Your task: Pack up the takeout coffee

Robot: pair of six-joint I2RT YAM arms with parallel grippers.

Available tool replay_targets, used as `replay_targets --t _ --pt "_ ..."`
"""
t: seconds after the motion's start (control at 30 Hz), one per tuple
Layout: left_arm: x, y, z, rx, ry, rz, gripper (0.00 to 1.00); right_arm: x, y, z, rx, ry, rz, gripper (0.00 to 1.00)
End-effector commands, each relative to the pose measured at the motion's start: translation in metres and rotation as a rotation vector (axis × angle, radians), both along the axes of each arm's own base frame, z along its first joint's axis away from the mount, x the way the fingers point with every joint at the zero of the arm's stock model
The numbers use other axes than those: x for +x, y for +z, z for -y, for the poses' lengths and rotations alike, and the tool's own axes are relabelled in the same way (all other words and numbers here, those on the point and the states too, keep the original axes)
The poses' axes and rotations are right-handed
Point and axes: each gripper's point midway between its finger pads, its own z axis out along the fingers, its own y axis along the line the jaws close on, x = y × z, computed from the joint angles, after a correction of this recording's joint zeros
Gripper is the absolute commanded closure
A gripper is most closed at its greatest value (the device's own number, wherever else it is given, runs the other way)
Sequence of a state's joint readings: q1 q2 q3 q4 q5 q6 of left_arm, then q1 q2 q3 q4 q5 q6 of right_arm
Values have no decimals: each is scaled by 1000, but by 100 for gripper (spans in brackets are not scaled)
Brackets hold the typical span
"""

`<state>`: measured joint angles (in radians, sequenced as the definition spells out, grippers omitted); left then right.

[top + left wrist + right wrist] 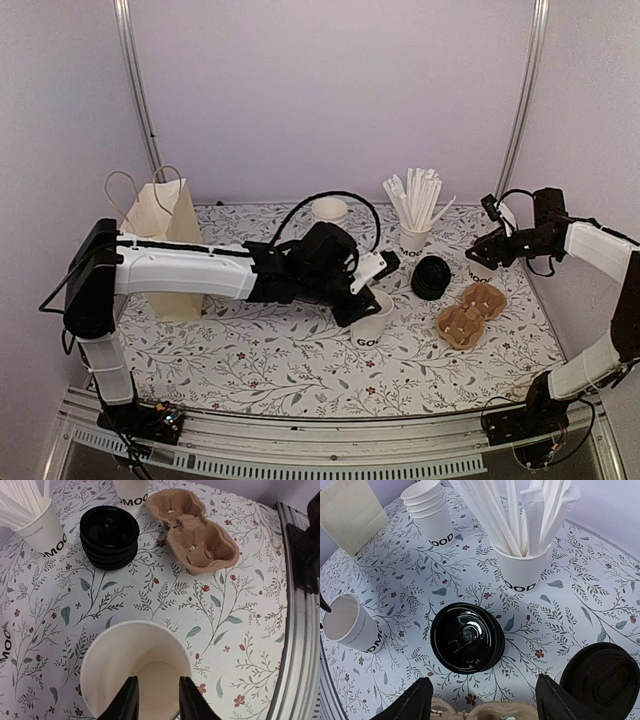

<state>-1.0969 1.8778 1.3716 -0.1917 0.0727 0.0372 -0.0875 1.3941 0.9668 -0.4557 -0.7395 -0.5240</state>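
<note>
My left end effector (158, 681) hangs over an open cup (115, 655), its fingers a little apart. The cup is white, empty and has no lid, and it stands mid-table (300, 370). My right end effector (484, 680) is spread wide near one pile of black lids (467, 637). One lidded cup (605, 680) stands beside the pile. A straw cup (520, 577) is full of white straws.
</note>
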Motion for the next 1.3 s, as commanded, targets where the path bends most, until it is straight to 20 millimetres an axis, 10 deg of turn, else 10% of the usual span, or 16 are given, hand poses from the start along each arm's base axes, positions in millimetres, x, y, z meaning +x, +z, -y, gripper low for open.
replay_targets --t 0.0,1.27 --pt "-12 42 11 -69 -74 26 68 -10 8 -15 -28 65 35 28" --pt "18 64 -2 -167 108 65 64 44 -65 -47 -382 12 -81 66"
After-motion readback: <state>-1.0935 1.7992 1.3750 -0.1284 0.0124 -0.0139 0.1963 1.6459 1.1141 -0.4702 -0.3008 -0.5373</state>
